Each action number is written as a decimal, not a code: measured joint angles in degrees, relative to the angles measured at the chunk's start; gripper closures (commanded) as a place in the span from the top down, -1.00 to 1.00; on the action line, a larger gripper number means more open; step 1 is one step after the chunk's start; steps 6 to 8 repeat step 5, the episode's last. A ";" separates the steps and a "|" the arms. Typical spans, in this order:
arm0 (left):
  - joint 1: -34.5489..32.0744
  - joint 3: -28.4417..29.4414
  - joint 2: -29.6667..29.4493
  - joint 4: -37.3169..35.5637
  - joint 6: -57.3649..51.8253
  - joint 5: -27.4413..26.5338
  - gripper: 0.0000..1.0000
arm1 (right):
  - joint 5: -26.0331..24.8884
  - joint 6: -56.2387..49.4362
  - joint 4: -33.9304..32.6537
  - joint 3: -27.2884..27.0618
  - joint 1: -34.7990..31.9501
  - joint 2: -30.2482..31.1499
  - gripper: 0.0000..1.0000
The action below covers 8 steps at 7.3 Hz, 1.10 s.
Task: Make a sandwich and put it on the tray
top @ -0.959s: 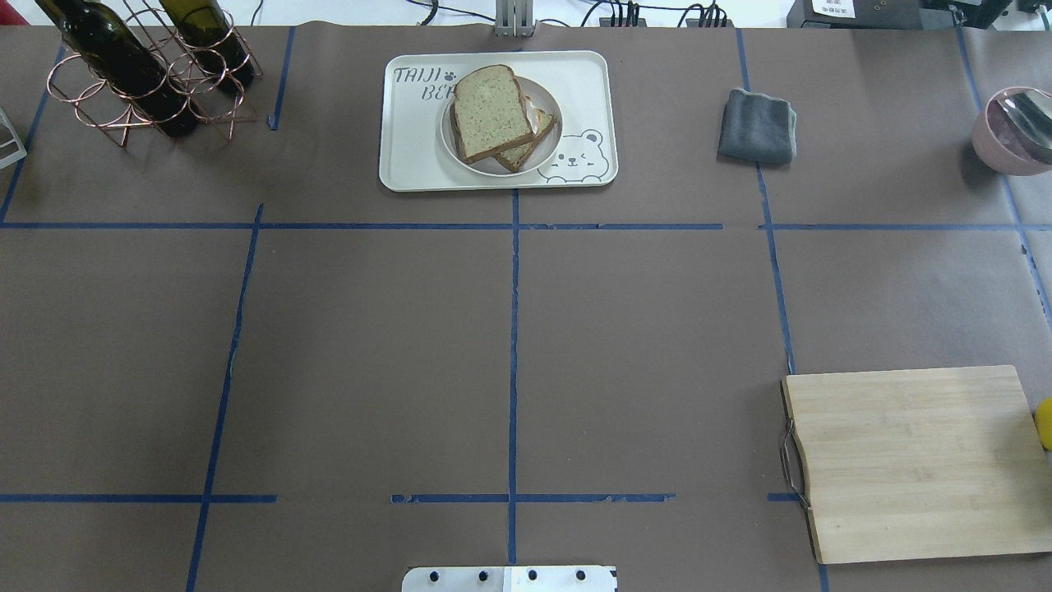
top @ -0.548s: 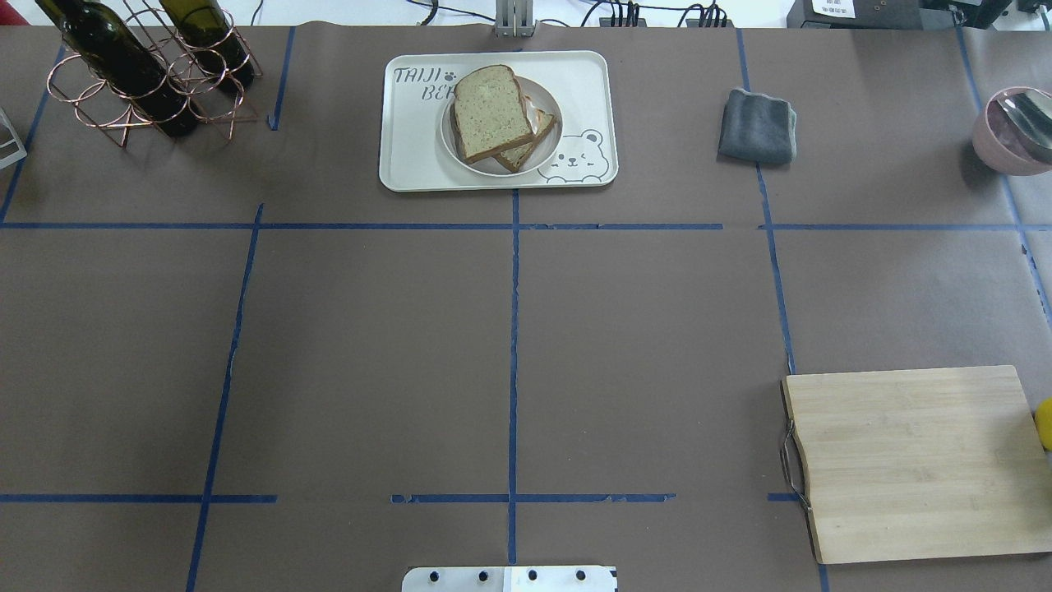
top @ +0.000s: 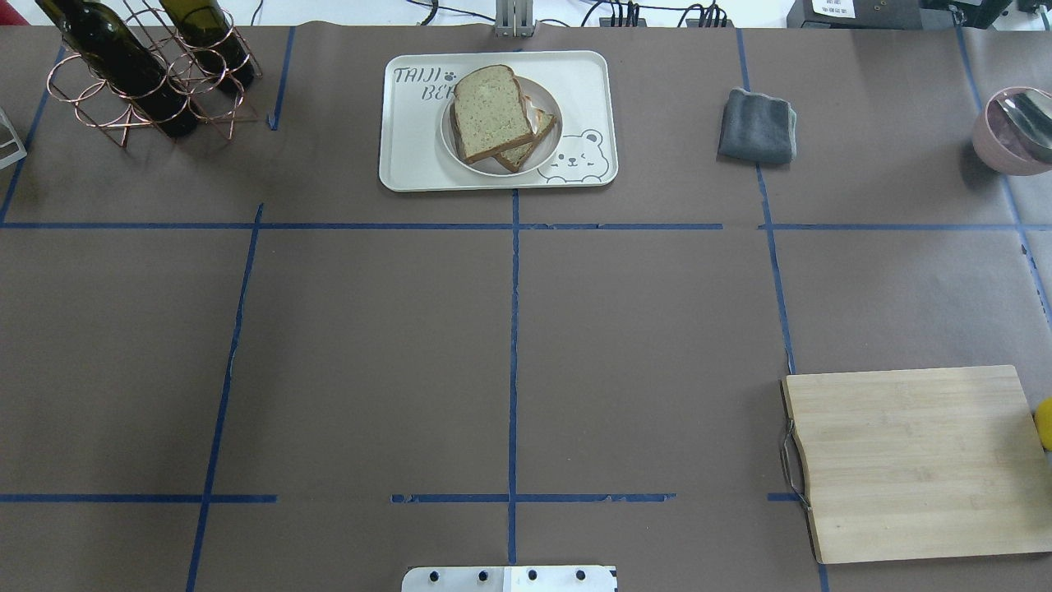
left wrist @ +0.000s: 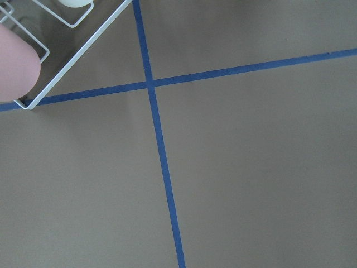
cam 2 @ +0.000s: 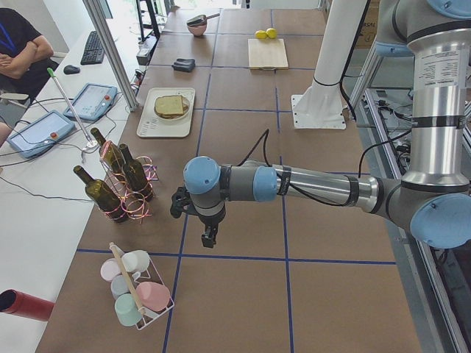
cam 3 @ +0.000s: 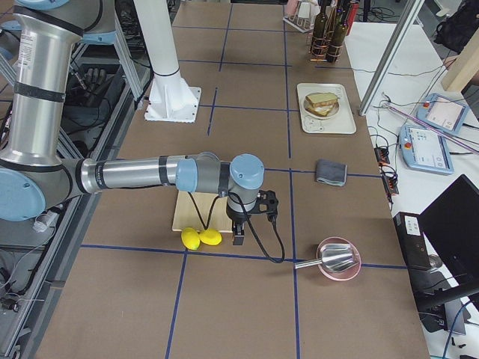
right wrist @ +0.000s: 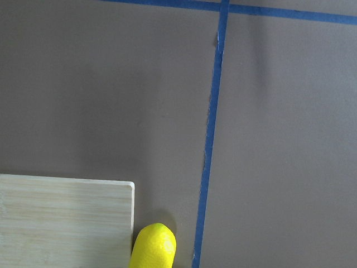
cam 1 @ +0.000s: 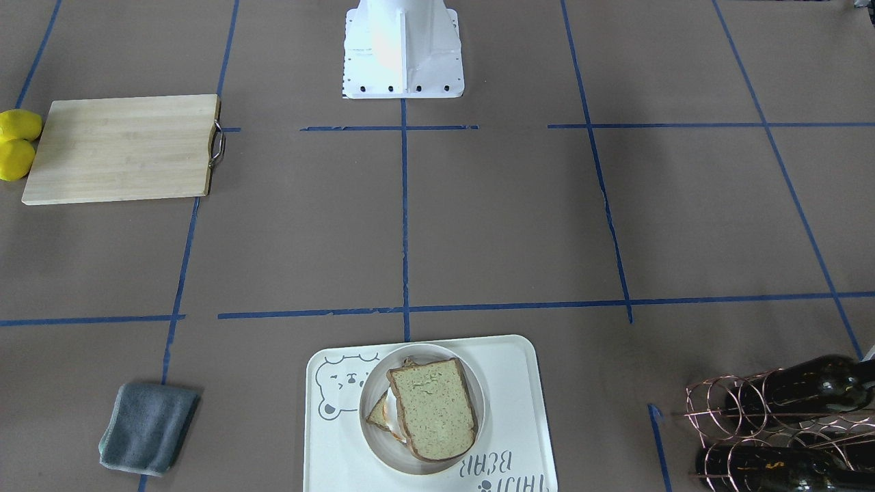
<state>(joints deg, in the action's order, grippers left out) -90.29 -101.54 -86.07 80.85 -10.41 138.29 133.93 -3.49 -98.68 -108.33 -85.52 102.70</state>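
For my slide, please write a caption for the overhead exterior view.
Assembled sandwich on its white dish, set inside the bear-face tray.

- One tray (top: 411,156).
- One round white dish (cam 1: 383,447).
- One sandwich (top: 491,113), made of two bread slices.
- One wooden cutting board (top: 912,460).
- Two lemons (cam 1: 19,125).
- One grey cloth (top: 757,126).
- One copper wire rack (top: 90,99).
- Three dark bottles (cam 2: 132,170), counted in the exterior left view.
- One pink bowl (top: 990,144) with one metal scoop (top: 1027,119).
- One white wire basket (cam 2: 165,309).
- Pastel cups (cam 2: 152,296): about five, exact count unclear.
- Two robot arms: left arm (cam 2: 309,184), right arm (cam 3: 142,173).
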 measured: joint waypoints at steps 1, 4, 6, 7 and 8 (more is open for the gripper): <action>-0.11 0.36 -0.04 -0.18 -0.09 0.02 1.00 | 0.25 -0.08 0.09 0.28 0.00 -0.02 1.00; -0.22 0.73 0.09 -0.41 0.03 0.05 1.00 | 1.05 0.26 0.15 0.22 0.00 -0.14 1.00; -0.23 0.78 0.15 -0.42 0.04 0.03 1.00 | 1.03 0.35 0.15 0.26 0.00 -0.18 1.00; -0.23 0.78 0.15 -0.42 0.04 0.03 1.00 | 1.03 0.35 0.15 0.26 0.00 -0.18 1.00; -0.23 0.78 0.15 -0.42 0.04 0.03 1.00 | 1.03 0.35 0.15 0.26 0.00 -0.18 1.00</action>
